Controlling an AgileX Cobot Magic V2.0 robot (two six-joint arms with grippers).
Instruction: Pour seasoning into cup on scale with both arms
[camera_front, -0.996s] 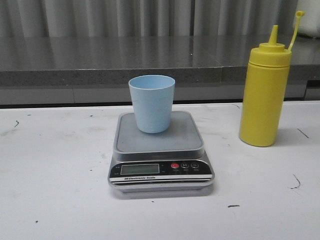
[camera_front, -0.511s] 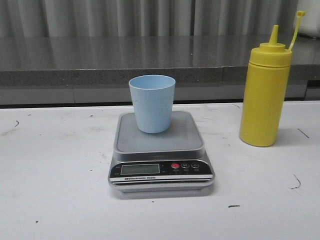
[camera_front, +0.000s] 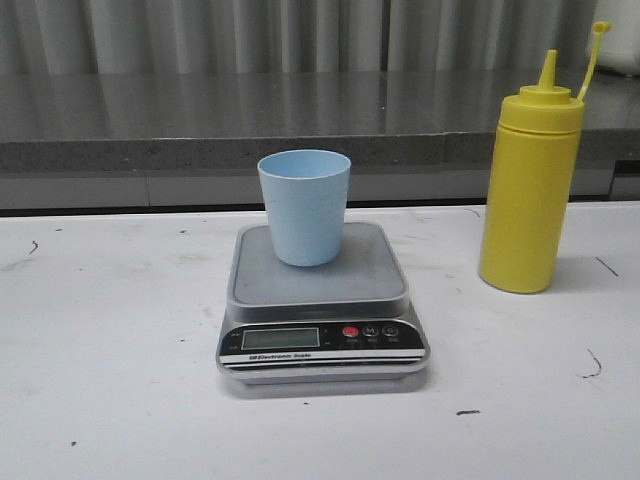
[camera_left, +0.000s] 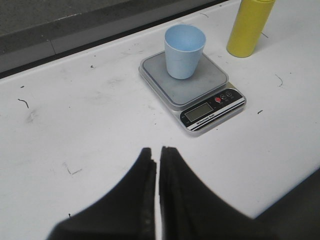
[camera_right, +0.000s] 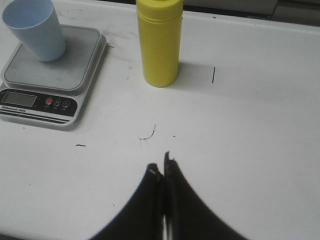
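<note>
Pouring is already over: both the left hand (camera_left: 156, 150) and right hand (camera_right: 162, 167) are closed and empty, and the seasoning (camera_front: 529, 175) has been set back down.

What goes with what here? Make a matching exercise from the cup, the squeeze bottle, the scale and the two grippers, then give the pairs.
Things:
1. cup
2. squeeze bottle
3. scale
4. left gripper and right gripper

States:
A. upright on the table, to the right of the scale, cap off its nozzle
B. shut, holding nothing
C. lies flat on the table, display facing the robot
D. standing on the steel platform

Pairs: 1-D, 2-A, 3-C, 4-B
</note>
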